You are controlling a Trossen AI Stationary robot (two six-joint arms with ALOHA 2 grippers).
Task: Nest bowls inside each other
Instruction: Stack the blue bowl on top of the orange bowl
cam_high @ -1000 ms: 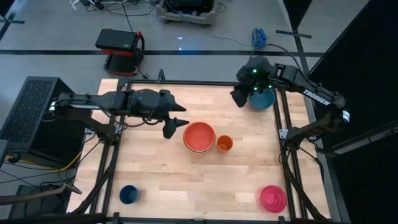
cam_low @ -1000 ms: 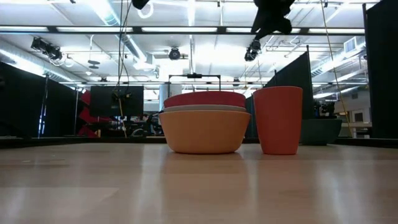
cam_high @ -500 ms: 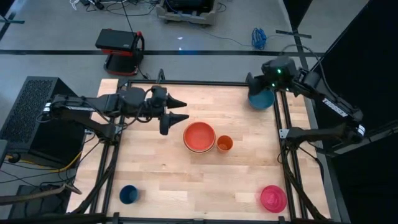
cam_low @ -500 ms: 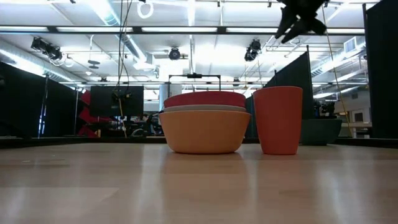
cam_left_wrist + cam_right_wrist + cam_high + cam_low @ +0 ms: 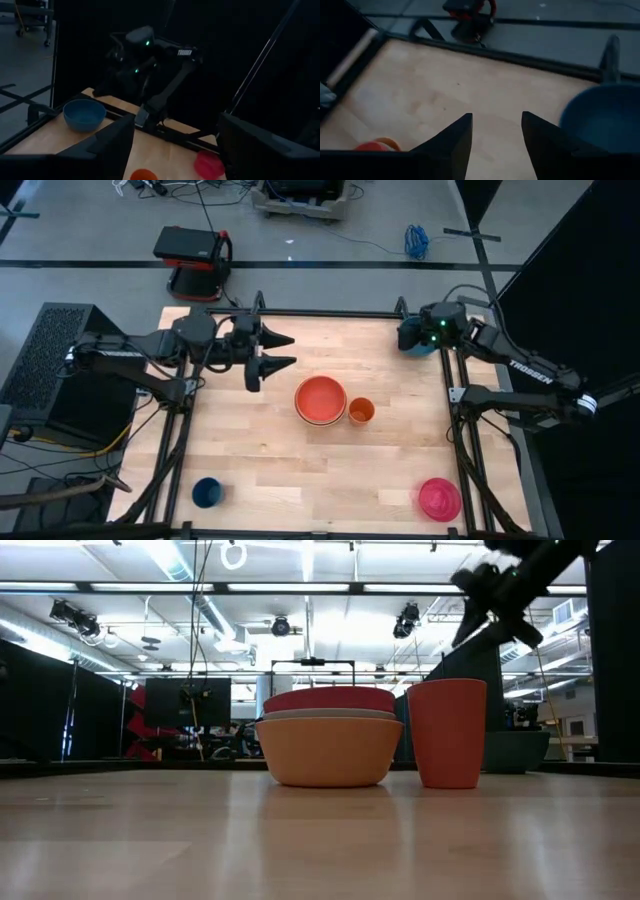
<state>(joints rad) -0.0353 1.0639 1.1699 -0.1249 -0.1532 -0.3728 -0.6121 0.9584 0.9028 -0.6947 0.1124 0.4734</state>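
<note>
Overhead and bench-level views of a two-arm cell. The bench [image 5: 250, 450] is pale butcher-block wood inside a black metal frame, standing on a grey floor crossed by dark tape lines; a red-and-black case [image 5: 192, 252] sits on the floor beyond the far edge, and a dark perforated cabinet [image 5: 45, 365] stands at the left. The level view shows an open hall behind with ceiling strip lights and black partitions.

Near the bench centre is a nested stack: red-orange bowl [image 5: 320, 399] uppermost, white bowl [image 5: 328, 714] showing as a thin band beneath it, orange bowl [image 5: 328, 751] at the base. A small orange cup [image 5: 361, 411] stands just beside the stack. The teal-blue bowl [image 5: 422, 344] lies alone at the far right corner, the magenta-pink bowl [image 5: 439, 499] at the near right corner, and a small dark blue cup [image 5: 206, 492] near the near left edge.

The left tool [image 5: 272, 350] hangs over the far left of the bench, fingers spread and empty. The right tool [image 5: 494, 137] is above the teal-blue bowl's left side, fingers parted, gripping nothing.

Against a second ago, the left arm has drawn back from the stack, and the right arm has swung outward so that its wrist now sits beside the bowl. Bowls and cups are unmoved.
</note>
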